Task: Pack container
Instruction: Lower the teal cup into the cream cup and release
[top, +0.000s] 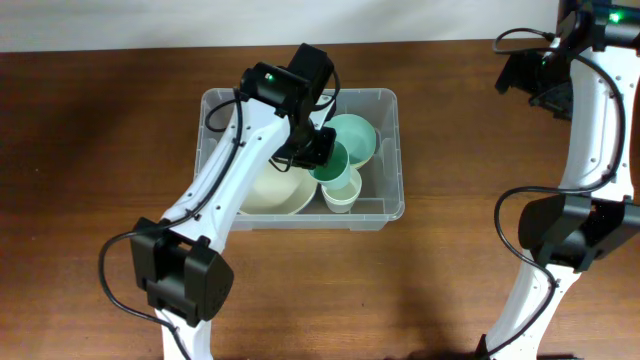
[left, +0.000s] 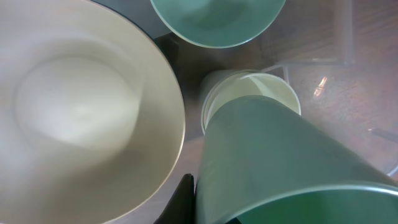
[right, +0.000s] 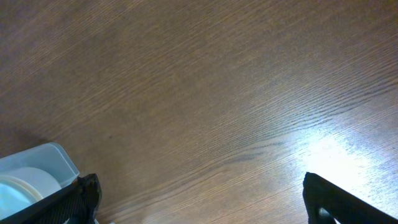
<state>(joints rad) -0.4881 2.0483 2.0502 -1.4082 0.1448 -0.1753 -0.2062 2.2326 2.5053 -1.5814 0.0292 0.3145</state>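
Container (top: 385, 98) sits mid-table and holds cream bowl (top: 275, 190), green bowl (top: 355, 137) and two stacked cream cups (top: 342, 190). Left claw (top: 318, 150) is clamped on green cup (left: 280, 162), above cream cups. Right claw (right: 202, 196) is spread wide, idle over table (right: 205, 93). Probably last item; release left.

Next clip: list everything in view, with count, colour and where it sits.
container: one, clear plastic, middle of the table
large bowl: one, cream, left part of the container
small bowl: one, light green, upper right of the container in the overhead view
pale cups: two, stacked, cream-white, lower right of the container
green cup: one, darker green, between the bowls, next to the pale cups
table: one, brown wood, under everything
left claw: one, black, above the container, shut on the green cup
right claw: one, black, open, over bare table right of the container
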